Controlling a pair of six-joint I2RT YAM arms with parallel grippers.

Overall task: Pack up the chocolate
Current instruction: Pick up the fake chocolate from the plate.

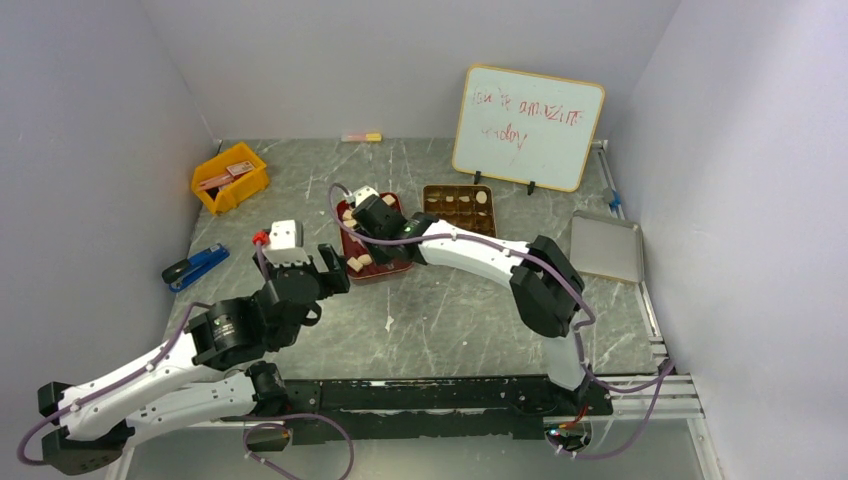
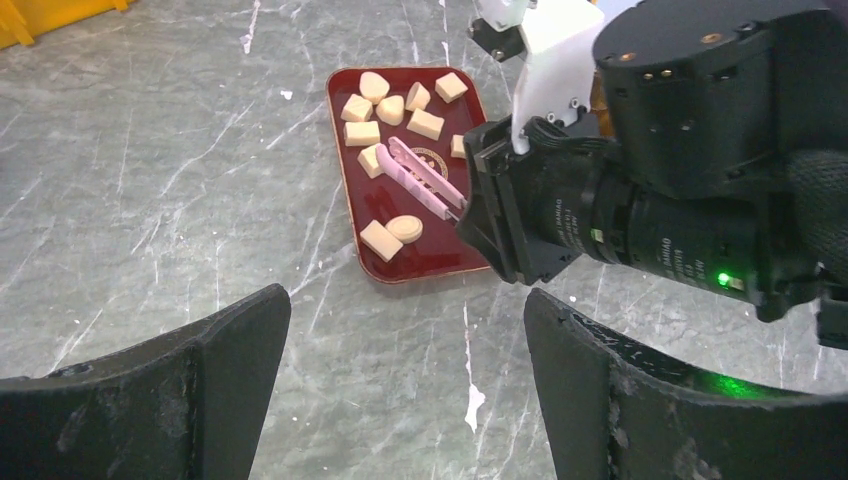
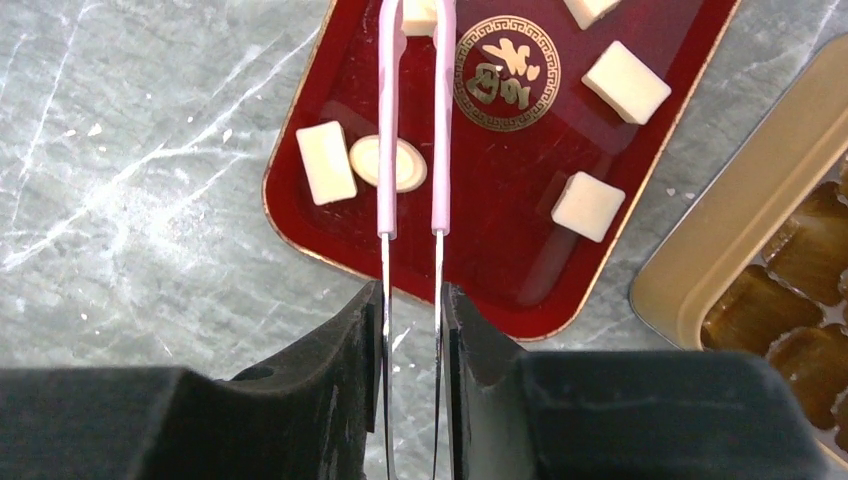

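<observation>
Several pale tan chocolate pieces lie in a dark red tray. My right gripper is shut on pink tongs and holds them low over the tray. The tong arms stand a little apart and pass beside a round piece and a square piece. Their tips reach a piece at the view's top edge; contact is unclear. My left gripper is open and empty above the table, just left of the tray. A gold tin with brown compartments lies right of the tray.
In the top view the gold tin lies behind the right arm, with a whiteboard behind it. A grey lid lies at the right, a yellow bin at the back left, and a blue stapler at the left.
</observation>
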